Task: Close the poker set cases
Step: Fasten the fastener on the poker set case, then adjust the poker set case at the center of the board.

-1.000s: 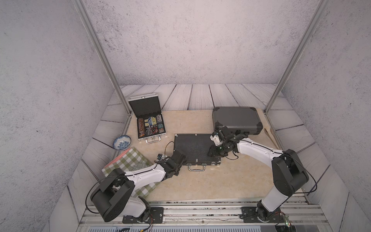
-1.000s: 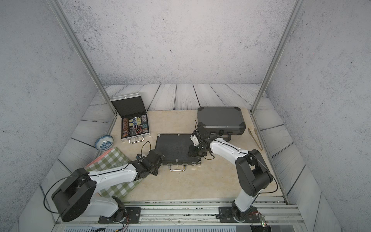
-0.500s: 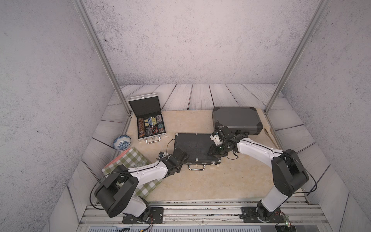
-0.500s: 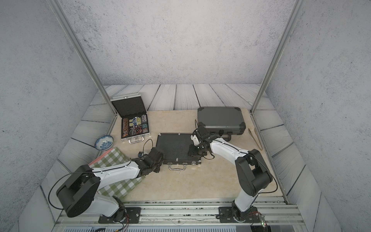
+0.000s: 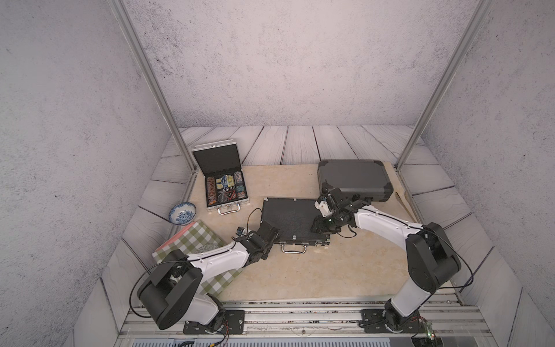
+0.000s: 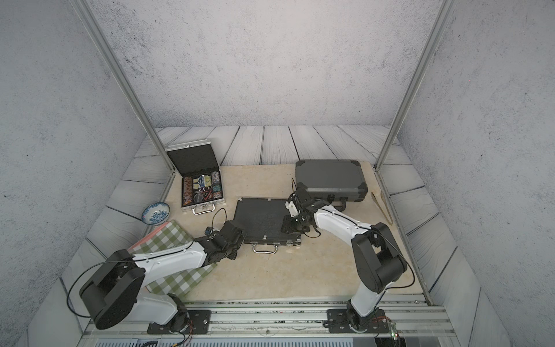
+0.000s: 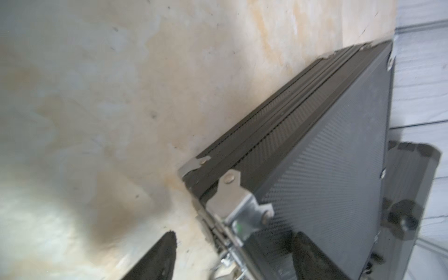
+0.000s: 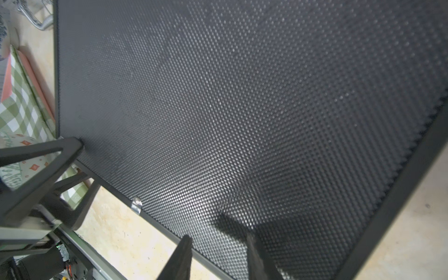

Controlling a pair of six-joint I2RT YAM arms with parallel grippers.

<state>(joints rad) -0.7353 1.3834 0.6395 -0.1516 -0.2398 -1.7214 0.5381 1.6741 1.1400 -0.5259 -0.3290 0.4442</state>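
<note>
The black poker case [image 5: 289,214] lies with its lid down, so the step in hand looks like seating and fastening it. The right gripper [image 5: 320,229] sets its narrowly parted, empty fingertips on the lid just beneath it. The left gripper [image 7: 234,234], jaws spread, straddles the case's metal corner fitting [image 7: 232,191] (not clamped, as far as I can tell). Next comes snapping the front latches. Well beyond the left gripper, the small silver case [image 5: 223,186] stands open.
</note>
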